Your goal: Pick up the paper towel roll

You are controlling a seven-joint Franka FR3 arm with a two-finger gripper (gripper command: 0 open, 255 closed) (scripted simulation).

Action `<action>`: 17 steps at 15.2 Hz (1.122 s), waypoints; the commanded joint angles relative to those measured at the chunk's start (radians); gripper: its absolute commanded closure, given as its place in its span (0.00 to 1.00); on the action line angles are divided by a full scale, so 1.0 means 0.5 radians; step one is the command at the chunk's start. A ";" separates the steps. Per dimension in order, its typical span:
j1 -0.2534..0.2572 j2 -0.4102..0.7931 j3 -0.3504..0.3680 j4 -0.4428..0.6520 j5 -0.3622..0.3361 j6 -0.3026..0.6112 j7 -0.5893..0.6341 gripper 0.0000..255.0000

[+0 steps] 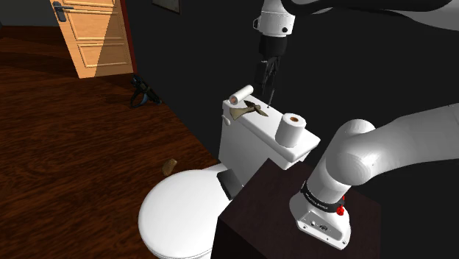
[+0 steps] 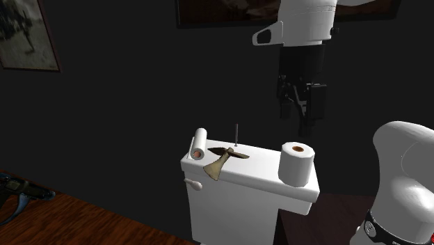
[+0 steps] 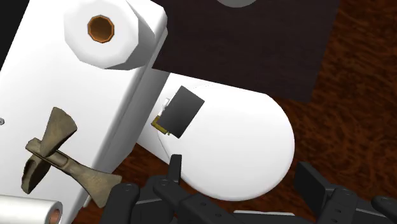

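A dark-walled room with a brown wood floor [image 1: 73, 147] surrounds a white toilet, and the flat lid of its tank [image 2: 261, 167] is my work surface. The paper towel roll [image 1: 239, 94], which I take to be the long slim white one with a brown core, lies on its side at one end of the tank. That is just above the centre of the shoulder view and left of centre in the second exterior view. Just beside it lies a brown axe-shaped tool [image 1: 246, 110], and near that a thin dark pin [image 2: 236, 136] stands upright. At the tank's other end, well apart from my target, a squat roll [image 1: 292, 126] stands on end. My gripper [image 1: 266, 87] hangs in the air above the tank, at the upper centre of the shoulder view, touching nothing. My jaws are spread apart with nothing between them. So I judge that none of the task is done: the roll rests untouched on the tank. Everything is left to do: cross over the roll, turn so my fingers straddle its slim body, come down, close and lift. The tool lying so close leaves me little room on that side.
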 commanded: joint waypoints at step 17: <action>0.054 0.538 -0.892 0.122 -0.452 0.454 -1.616 0.00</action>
